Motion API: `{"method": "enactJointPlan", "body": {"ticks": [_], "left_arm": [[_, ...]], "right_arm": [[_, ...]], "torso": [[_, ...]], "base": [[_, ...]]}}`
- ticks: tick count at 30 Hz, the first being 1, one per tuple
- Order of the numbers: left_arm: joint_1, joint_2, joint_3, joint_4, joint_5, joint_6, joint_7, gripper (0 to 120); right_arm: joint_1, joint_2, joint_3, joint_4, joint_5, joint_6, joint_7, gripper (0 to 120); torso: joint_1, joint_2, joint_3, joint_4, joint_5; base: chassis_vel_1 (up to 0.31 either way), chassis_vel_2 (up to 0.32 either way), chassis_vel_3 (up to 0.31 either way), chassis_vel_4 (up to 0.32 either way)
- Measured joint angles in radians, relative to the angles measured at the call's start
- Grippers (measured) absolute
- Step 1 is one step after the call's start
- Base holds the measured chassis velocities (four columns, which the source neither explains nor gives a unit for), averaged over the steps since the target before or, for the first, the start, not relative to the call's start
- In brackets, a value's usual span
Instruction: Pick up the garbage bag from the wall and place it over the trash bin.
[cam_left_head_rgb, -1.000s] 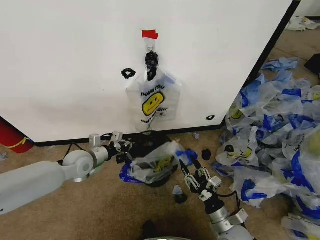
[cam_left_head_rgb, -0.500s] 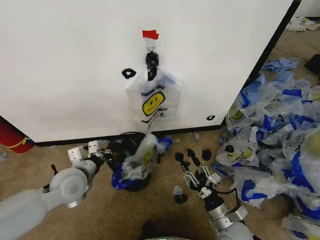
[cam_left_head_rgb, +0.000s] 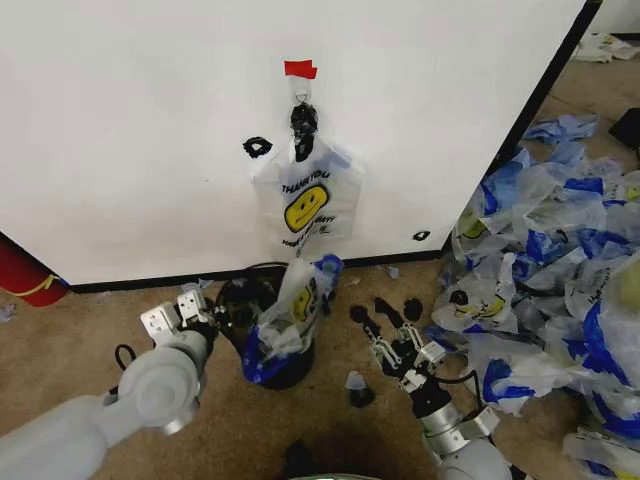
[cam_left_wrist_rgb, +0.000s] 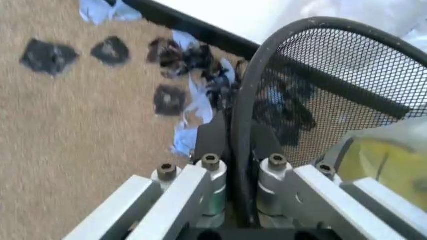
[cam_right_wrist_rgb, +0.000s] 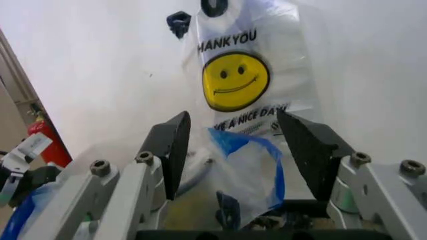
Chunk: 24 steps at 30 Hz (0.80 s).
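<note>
Gripping the near-left rim of the trash bin (cam_left_head_rgb: 262, 330), the left gripper (cam_left_wrist_rgb: 233, 165) is sitting at lower left of centre in the head view, its fingers clenched on the black mesh edge. A garbage bag (cam_left_head_rgb: 290, 310) is standing crumpled half in the bin's mouth, its blue handle poking up toward the wall (cam_left_head_rgb: 130, 130), not yet spread over the rim; another bag (cam_left_head_rgb: 305, 200) is hanging from the clip at upper centre. The right gripper (cam_left_head_rgb: 383, 330) is hovering released and empty, lower right of centre, jaws part open, near the bin but apart from it. The covering step seems half done; next probably calls for catching the loose edge and stretching it round the rim. Open carpet is lying at the bottom, while a heap of bags (cam_left_head_rgb: 560, 270) is crowding the right edge.
</note>
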Motion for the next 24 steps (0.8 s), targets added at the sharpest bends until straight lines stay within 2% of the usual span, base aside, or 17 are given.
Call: {"method": "enactJointPlan", "body": {"ticks": [6,18,23,24], "left_arm": [[0.017,-0.037,0.006,0.006,0.036,-0.016,-0.004,2],[0.070,-0.065,0.018,0.030,0.115,-0.025,0.026,2],[0.085,-0.069,0.024,0.015,0.121,-0.026,0.033,23],[0.085,-0.069,0.024,0.015,0.121,-0.026,0.033,23]], "right_arm": [[0.006,-0.005,-0.001,0.001,-0.002,0.000,0.004,51],[0.010,-0.009,-0.001,-0.007,-0.008,0.000,0.005,51],[0.008,-0.008,0.003,-0.008,-0.010,0.003,0.005,51],[0.008,-0.008,0.003,-0.008,-0.010,0.003,0.005,51]], "torso": [[0.000,0.000,0.000,0.0001,0.0001],[0.000,0.000,0.000,0.0003,-0.0001],[0.000,0.000,0.000,0.0002,0.0000],[0.000,0.000,0.000,0.0002,0.0000]], "base": [[0.000,0.000,0.000,0.000],[0.000,0.000,0.000,0.000],[0.000,0.000,0.000,0.000],[0.000,0.000,0.000,0.000]]}}
